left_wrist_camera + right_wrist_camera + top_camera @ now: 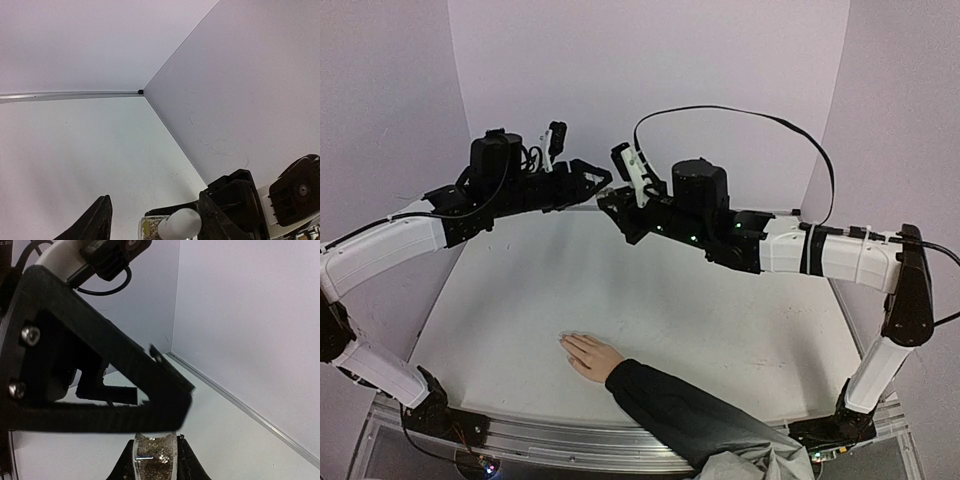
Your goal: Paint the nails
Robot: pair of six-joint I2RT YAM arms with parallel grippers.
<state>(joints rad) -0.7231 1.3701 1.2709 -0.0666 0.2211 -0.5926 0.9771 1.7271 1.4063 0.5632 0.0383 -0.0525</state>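
A light-skinned hand point(588, 355) in a dark sleeve lies flat on the table near the front. Its nails point(566, 342) are too small to make out. Both grippers meet high at the back. My right gripper point(612, 207) is shut on a small clear glass bottle point(155, 460) of glittery polish, also seen in the left wrist view point(148, 227). My left gripper point(597, 183) is open, its jaws point(155, 212) wide on either side of the bottle's white cap point(180, 223). The cap lies against one jaw and well apart from the other. In the right wrist view a left finger point(100, 385) hides the cap.
The white table point(650, 290) is walled by pale panels at the back and both sides. A black cable point(740, 112) arcs above the right arm. The sleeved forearm point(690, 410) crosses the front edge right of centre.
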